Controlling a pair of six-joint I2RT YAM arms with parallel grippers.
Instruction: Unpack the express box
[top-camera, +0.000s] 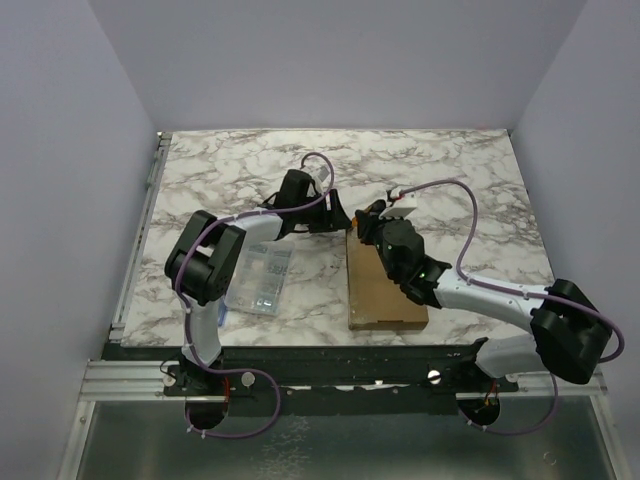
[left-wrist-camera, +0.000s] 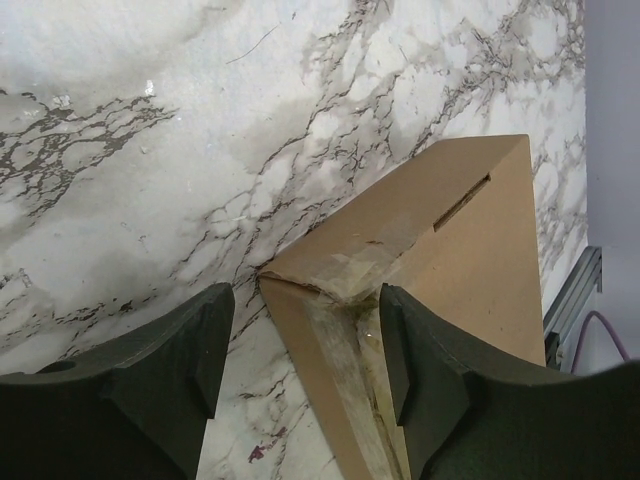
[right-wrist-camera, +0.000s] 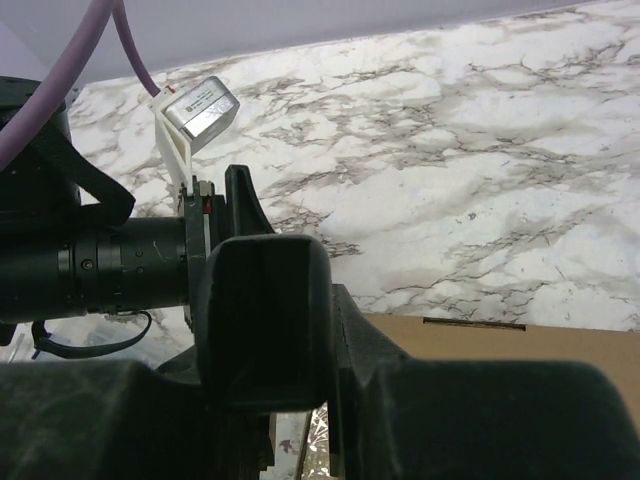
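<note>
The express box (top-camera: 386, 292) is a flat brown cardboard mailer lying closed on the marble table, its long side running away from the arms. My left gripper (top-camera: 343, 222) is open at the box's far left corner. In the left wrist view (left-wrist-camera: 305, 370) one finger is over the box top (left-wrist-camera: 480, 260) and the other over the table, with the taped side edge between them. My right gripper (top-camera: 373, 228) is raised over the far end of the box top (right-wrist-camera: 520, 345). Both of its fingers (right-wrist-camera: 480, 420) show, with a dark object held between them.
A clear plastic organizer case (top-camera: 258, 278) of small parts lies left of the box, beside the left arm. The left arm's wrist (right-wrist-camera: 100, 262) and its camera (right-wrist-camera: 200, 108) sit very close to my right gripper. Walls enclose the table on three sides.
</note>
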